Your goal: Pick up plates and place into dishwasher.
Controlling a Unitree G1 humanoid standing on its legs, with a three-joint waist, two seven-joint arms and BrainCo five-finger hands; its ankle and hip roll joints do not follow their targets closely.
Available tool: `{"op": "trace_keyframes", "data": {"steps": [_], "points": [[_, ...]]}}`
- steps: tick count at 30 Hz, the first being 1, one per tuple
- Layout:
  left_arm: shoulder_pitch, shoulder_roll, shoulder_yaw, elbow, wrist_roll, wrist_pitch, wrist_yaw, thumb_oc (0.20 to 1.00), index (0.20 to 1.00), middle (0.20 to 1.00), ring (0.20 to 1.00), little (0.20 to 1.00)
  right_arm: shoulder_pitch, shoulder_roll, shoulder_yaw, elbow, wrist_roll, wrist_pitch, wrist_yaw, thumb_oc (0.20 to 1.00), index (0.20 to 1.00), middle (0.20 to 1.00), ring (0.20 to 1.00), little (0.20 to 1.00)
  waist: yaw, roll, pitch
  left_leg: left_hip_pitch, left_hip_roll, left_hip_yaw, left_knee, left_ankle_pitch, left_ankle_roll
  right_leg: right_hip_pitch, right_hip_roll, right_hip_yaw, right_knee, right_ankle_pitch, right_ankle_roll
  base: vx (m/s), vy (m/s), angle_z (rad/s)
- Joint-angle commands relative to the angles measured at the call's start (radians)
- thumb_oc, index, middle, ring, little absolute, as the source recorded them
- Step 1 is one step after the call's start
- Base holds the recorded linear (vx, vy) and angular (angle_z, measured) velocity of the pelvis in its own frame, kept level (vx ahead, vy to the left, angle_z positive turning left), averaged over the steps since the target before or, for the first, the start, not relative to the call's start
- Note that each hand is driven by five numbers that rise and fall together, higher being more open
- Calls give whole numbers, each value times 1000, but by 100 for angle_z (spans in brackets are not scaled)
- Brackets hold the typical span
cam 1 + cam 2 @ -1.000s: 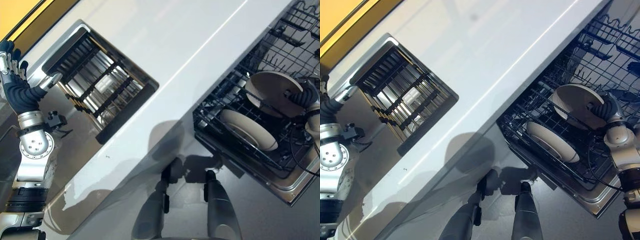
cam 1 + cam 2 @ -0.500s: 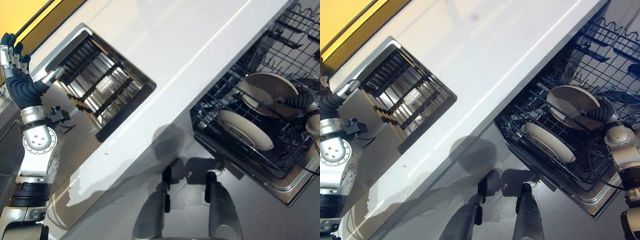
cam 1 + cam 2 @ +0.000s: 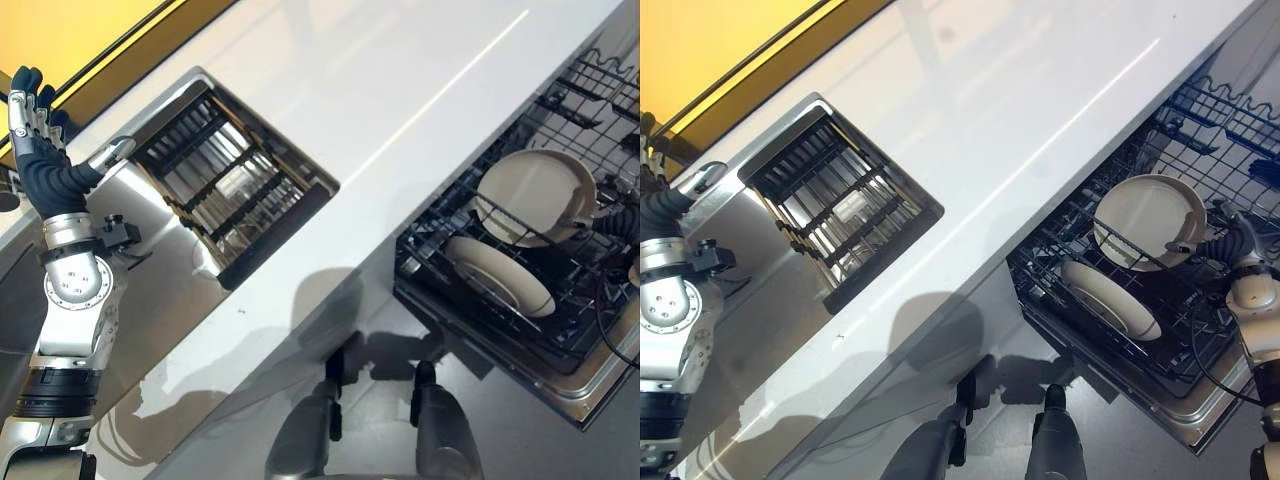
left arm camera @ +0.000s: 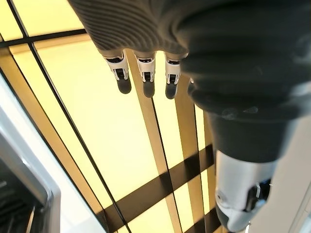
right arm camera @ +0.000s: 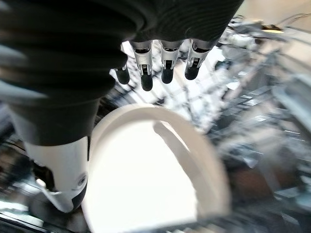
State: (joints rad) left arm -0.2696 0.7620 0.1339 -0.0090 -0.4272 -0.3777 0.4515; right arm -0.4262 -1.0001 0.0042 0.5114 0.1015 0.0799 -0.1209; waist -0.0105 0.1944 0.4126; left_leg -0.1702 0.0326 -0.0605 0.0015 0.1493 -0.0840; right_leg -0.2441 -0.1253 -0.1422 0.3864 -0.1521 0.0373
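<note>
Two cream plates are in the dark wire rack (image 3: 440, 250) of the pulled-out dishwasher at the right. The upper plate (image 3: 530, 195) lies nearly flat, face up, and the lower plate (image 3: 500, 275) leans in front of it. My right hand (image 3: 1225, 242) is at the upper plate's right rim; in the right wrist view its fingers (image 5: 163, 68) reach out straight past the plate (image 5: 150, 184), so it is open. My left hand (image 3: 30, 125) is raised at the far left beside the sink, and its fingers (image 4: 146, 80) are straight with nothing in them.
A white counter (image 3: 400, 90) runs diagonally across the scene. A steel sink (image 3: 230, 185) with a slatted rack is set into it at the left. A second wire basket (image 3: 1230, 110) sits deeper in the dishwasher. A yellow panelled wall (image 3: 70, 30) lies behind the left hand.
The upper plate has gone from tilted to nearly flat in the rack, and my right hand has drawn back to its right rim. The left hand rose slightly. The camera shifted.
</note>
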Motion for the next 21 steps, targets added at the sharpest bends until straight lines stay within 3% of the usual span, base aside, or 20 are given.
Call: {"op": "trace_keyframes", "data": {"steps": [1, 11, 17, 21], "points": [[30, 17, 89, -21, -15, -24, -16, 1000, 1000, 1000, 1000, 1000, 0, 64, -29, -72, 75, -19, -92, 1000, 1000, 1000, 1000, 1000, -13, -109, -77, 105, -31, 45, 64, -171, 21, 99, -3, 115, -334, 202, 38, 54, 34, 8], [115, -80, 105, -19, 6, -39, -49, 1000, 1000, 1000, 1000, 1000, 127, 225, -152, -260, 160, -43, -241, 1000, 1000, 1000, 1000, 1000, -31, -97, -100, 129, -67, 46, 141, -224, 40, 144, -23, 144, -337, 200, 46, 28, 76, -7], [182, -150, 109, -16, 19, -71, -59, 1000, 1000, 1000, 1000, 1000, 224, 343, -194, -300, 246, -84, -382, 1000, 1000, 1000, 1000, 1000, -46, -76, -83, 120, -87, 52, 200, -251, 57, 143, -35, 171, -317, 201, 43, 2, 91, -10], [200, -173, 101, -16, 11, -84, -60, 1000, 1000, 1000, 1000, 1000, 244, 376, -212, -293, 248, -107, -494, 1000, 1000, 1000, 1000, 1000, -58, -51, -70, 121, -95, 65, 207, -255, 64, 139, -47, 186, -315, 206, 47, -18, 114, -16]]}}
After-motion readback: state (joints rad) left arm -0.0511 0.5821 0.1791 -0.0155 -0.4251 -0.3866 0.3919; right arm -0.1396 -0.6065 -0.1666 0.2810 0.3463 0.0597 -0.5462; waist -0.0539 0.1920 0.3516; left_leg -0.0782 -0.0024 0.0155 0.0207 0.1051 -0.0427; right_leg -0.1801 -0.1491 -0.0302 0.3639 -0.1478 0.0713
